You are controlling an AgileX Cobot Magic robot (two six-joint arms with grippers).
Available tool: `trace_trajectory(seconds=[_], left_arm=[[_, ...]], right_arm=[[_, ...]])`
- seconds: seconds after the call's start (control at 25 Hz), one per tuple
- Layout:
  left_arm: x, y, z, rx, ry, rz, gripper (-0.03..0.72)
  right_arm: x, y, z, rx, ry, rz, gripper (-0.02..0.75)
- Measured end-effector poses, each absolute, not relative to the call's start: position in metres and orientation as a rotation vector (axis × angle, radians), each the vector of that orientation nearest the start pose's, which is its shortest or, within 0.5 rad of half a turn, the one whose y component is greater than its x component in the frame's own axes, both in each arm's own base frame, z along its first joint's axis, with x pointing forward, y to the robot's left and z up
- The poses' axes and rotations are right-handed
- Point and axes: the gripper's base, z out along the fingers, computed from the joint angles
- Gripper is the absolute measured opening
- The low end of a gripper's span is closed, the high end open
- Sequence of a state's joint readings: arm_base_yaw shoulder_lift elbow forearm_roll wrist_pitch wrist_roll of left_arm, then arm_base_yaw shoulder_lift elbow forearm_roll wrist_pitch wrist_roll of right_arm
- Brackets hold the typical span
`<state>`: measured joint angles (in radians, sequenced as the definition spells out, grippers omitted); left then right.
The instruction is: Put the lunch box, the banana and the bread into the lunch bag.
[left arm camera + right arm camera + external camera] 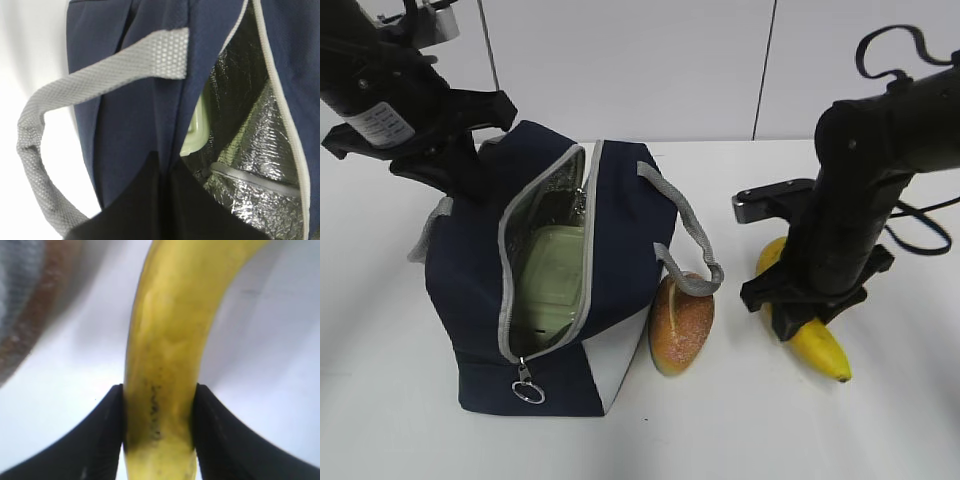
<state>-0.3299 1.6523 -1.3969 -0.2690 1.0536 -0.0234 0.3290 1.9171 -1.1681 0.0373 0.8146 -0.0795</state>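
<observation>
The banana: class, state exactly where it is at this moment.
The banana lies on the white table at the right of the exterior view, right of the bread, with the right hand closed around it.

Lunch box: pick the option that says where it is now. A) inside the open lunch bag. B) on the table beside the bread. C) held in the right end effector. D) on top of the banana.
A: the lunch box shows its pale green lid through the unzipped mouth of the lunch bag, against the silver lining.
</observation>
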Motion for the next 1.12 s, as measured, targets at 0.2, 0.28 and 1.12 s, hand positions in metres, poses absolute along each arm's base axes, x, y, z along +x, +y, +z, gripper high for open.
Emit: trace_trajectory(seconds=[0.2,0.28,1.12], left_arm=[[0.319,-0.131,0.298,0.301,2.794,-0.443,-0.003],[0.319,-0.131,0.298,0.301,2.793,-0.443,-0.003],[0.319,-0.131,0.298,0.300,2.790,-0.443,-0.003]], right_arm=[[0.330,0.101,0.202,-0.509,2.890,-0.098,0.301],[0.327,0.102,0.224,-0.491,2.835,-0.039,0.301],[0.311,0.196,0.267,-0.626,2.359,1.570,0.301]])
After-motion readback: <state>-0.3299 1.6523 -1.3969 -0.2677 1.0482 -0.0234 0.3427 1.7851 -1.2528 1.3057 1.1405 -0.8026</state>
